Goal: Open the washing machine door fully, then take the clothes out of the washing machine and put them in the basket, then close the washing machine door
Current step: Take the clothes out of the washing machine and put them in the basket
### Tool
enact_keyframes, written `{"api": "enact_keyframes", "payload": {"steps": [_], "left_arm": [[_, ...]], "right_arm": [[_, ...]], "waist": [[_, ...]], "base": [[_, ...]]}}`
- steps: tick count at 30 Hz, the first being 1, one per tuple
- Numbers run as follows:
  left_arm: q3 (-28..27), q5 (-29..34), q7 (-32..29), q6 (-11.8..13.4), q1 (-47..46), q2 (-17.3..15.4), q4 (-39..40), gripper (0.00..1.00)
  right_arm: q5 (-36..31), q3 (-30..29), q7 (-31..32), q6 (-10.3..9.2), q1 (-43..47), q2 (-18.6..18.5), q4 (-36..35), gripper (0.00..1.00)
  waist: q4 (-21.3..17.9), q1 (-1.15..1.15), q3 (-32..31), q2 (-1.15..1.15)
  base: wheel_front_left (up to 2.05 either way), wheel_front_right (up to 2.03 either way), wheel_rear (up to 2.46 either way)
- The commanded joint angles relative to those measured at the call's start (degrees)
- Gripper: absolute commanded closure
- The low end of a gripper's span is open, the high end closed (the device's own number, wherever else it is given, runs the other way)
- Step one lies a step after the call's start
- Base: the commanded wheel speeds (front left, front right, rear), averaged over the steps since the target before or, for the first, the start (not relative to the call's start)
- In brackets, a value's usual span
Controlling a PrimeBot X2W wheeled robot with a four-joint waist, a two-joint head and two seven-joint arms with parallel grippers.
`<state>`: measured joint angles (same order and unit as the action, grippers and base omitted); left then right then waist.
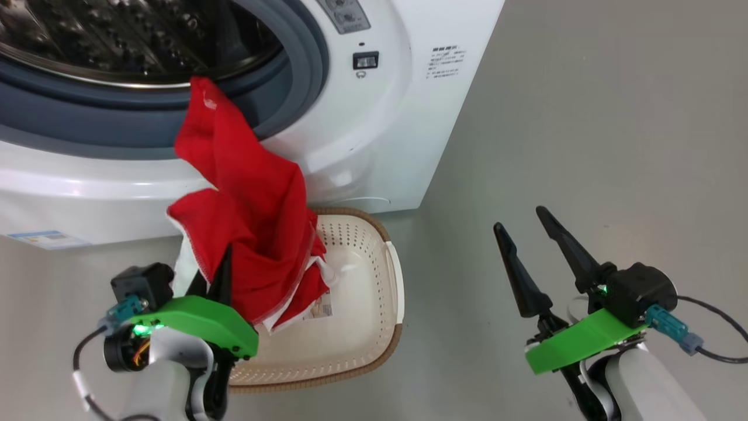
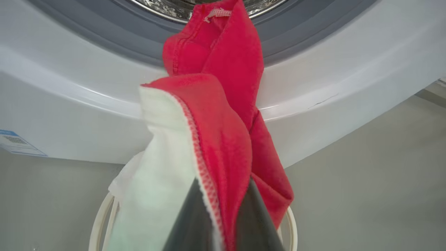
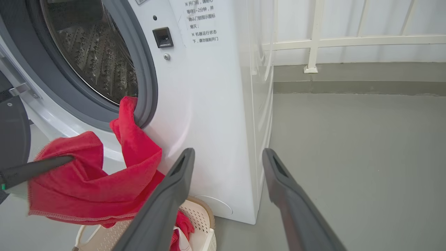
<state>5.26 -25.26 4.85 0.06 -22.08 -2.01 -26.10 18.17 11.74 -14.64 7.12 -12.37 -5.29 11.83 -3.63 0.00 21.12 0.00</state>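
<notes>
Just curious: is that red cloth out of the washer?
Partly: one end of the clothes rests on the grey ring; the rest hangs over the basket, in the left gripper.

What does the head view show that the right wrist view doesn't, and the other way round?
Head view adds: the blue label sticker low on the big white front-loading washing machine, and a black cable behind the right arm.
Right wrist view adds: a white railing along the back wall.
Both share: the soft red clothes trailing from the grey rubber ring down over the small cream perforated basket, the left gripper shut on them, and the right gripper open and empty.
</notes>
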Motion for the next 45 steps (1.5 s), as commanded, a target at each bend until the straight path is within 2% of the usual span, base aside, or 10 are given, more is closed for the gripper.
{"api": "enact_keyframes", "payload": {"steps": [1, 10, 23, 29, 38, 39, 41, 45], "left_arm": [[-1.5, -0.7, -0.2, 0.6, -2.2, -0.9, -1.7, 1.0], [-0.2, -3.8, -4.7, -0.3, -10.0, -0.9, -18.4, 1.0], [0.1, -4.7, -5.3, -1.7, -20.2, -1.6, -38.6, 1.0], [0.5, -5.1, -6.9, -2.1, -23.5, -1.9, -44.2, 1.0], [1.1, -5.1, -4.8, -1.8, -25.6, -2.0, -46.4, 1.0], [1.3, -5.0, -4.2, -1.8, -25.7, -2.0, -46.5, 0.64], [1.5, -4.8, -3.1, -1.9, -25.7, -2.0, -46.7, 0.0], [1.9, -4.7, -0.6, -2.4, -25.3, -2.0, -46.9, 0.0]], "right_arm": [[0.9, 0.8, -0.4, 0.36, -1.3, -0.1, -1.2, 0.0], [1.3, 0.5, -0.4, 0.36, -3.3, 0.1, -1.3, 0.0], [1.5, 1.1, -0.4, 0.36, -5.8, 0.9, -1.9, 0.0], [1.7, 1.4, -0.4, 0.36, -7.1, 1.2, -2.1, 0.0], [1.8, 1.6, -0.4, 0.36, -7.9, 1.6, -1.6, 0.0], [1.8, 1.6, -0.4, 0.36, -7.9, 1.6, -1.5, 0.0], [1.8, 1.6, -0.4, 0.36, -7.9, 1.7, -1.3, 0.0], [1.9, 1.4, -0.4, 0.36, -8.0, 1.8, -1.0, 0.0]], "waist": [[-0.4, 0.0, 1.3, 0.0], [-2.0, 0.0, 5.4, 0.0], [-5.3, 0.0, 11.4, 0.0], [-6.1, 0.0, 13.6, 0.0], [-6.0, 0.0, 14.8, 0.0], [-5.9, 0.0, 14.7, 0.0], [-5.7, 0.0, 14.4, 0.0], [-5.0, 0.0, 13.2, 0.0]], "base": [[0.0, 0.0, 0.0], [0.0, 0.0, 0.0], [0.0, 0.0, 0.0], [0.0, 0.0, 0.0], [0.0, 0.0, 0.0], [0.0, 0.0, 0.0], [0.0, 0.0, 0.0], [0.0, 0.0, 0.0]]}}
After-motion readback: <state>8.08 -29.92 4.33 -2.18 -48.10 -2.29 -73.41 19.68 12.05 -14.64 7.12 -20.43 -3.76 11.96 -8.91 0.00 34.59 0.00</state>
